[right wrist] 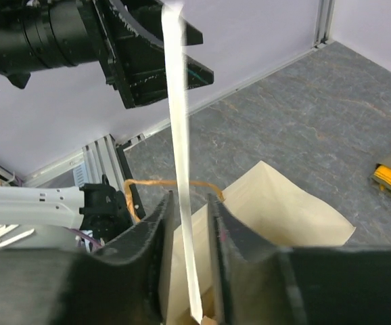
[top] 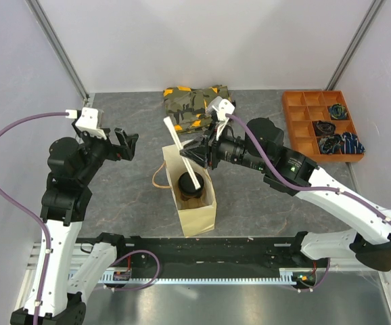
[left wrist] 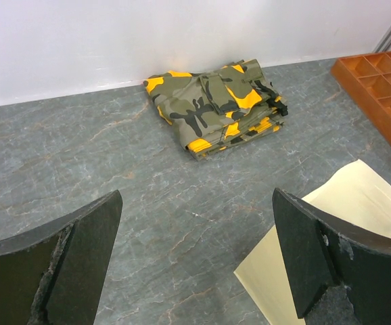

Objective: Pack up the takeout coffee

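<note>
The takeout coffee (top: pixel 190 184) stands inside the tan paper bag (top: pixel 199 217) at the table's middle. Its round black lid shows, with some of the cup's brown body below it. A long white paper-wrapped straw (top: pixel 182 152) is in the air above the bag, its lower end above the lid. My right gripper (top: pixel 195 154) hovers over the bag's far rim. In the right wrist view the straw (right wrist: pixel 178 135) runs between the parted jaws of that gripper (right wrist: pixel 190 203) with a gap on each side. My left gripper (top: pixel 129 143) is wide open and empty, left of the bag (left wrist: pixel 344 203).
A folded camouflage cloth (top: pixel 195 105) lies at the back, beyond the bag. An orange compartment tray (top: pixel 304 128) with small dark items sits at the back right. The bag's orange twine handle (right wrist: pixel 162 183) loops out on the left side. White walls enclose the table.
</note>
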Controlling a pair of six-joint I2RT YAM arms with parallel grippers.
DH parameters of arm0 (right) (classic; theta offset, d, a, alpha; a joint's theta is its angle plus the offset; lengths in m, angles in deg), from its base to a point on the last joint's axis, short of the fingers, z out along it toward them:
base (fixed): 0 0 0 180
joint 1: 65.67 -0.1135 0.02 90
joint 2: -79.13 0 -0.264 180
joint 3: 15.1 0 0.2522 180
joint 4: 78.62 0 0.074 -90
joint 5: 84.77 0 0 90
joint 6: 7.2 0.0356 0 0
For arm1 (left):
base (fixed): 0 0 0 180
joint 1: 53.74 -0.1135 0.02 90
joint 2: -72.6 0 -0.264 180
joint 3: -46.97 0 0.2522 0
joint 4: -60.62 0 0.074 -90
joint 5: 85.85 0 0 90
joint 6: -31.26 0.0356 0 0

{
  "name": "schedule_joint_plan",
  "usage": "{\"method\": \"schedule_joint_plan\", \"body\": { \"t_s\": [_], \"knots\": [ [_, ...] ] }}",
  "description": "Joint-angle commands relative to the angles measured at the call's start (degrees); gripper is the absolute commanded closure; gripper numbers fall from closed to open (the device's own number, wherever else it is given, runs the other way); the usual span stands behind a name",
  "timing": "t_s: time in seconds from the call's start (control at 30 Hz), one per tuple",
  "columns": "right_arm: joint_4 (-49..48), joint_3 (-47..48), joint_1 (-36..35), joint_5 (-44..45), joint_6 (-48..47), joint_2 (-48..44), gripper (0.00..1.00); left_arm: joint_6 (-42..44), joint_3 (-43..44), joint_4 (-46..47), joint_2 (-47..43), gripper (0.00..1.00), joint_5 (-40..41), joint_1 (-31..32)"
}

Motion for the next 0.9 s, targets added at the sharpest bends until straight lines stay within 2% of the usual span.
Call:
{"method": "schedule_joint_plan", "body": {
  "t_s": [0.0, 0.13, 0.27, 0.33, 0.37, 0.4, 0.47, 0.6, 0.7, 0.77, 0.87],
  "knots": [
    [-0.58, 0.15, -0.37, 1.60, 0.80, -1.31, 0.63, -0.34, 0.19, -0.72, 0.17, 0.00, -0.48, -0.23],
    [-1.10, 5.58, -0.37, 4.23, -0.69, -0.08, 0.53, 0.36, 2.73, -4.05, 2.62, 0.00, -0.83, -0.23],
    [-2.16, 11.91, -0.03, 9.41, -4.55, 1.94, 0.42, 0.19, 8.70, -9.68, 9.37, 0.00, -0.39, -0.23],
    [-2.25, 15.51, 1.46, 12.30, -5.53, 3.26, 0.32, 0.01, 10.73, -12.57, 11.50, 0.00, -0.83, -0.23],
    [-2.16, 16.31, 4.34, 12.41, -5.44, 3.70, 0.27, 0.19, 12.56, -13.72, 13.51, 0.00, -1.44, -0.23],
    [-2.16, 17.02, 5.94, 12.59, -5.18, 4.22, 0.14, 1.58, 13.54, -14.78, 14.57, 0.00, -4.75, -0.23],
    [-1.55, 17.46, 11.19, 13.73, -4.56, 4.67, 0.02, 2.65, 16.95, -19.08, 18.68, 0.00, -10.64, -0.32],
    [2.14, 18.08, 20.53, 13.12, -3.07, 6.42, 0.02, 2.74, 21.89, -24.97, 25.89, 0.00, -18.93, -2.86],
    [5.65, 18.78, 28.35, 10.66, -2.80, 8.53, 0.02, 2.65, 27.33, -29.63, 31.35, 0.00, -22.70, -6.90],
    [8.81, 18.78, 34.13, 8.21, -2.97, 10.46, 0.02, 2.04, 31.45, -32.44, 37.06, 0.00, -28.04, -12.08],
    [13.38, 18.35, 41.25, 4.34, -3.67, 13.09, 0.02, 0.89, 35.77, -34.47, 42.70, 0.00, -29.75, -15.61]
  ]
}}
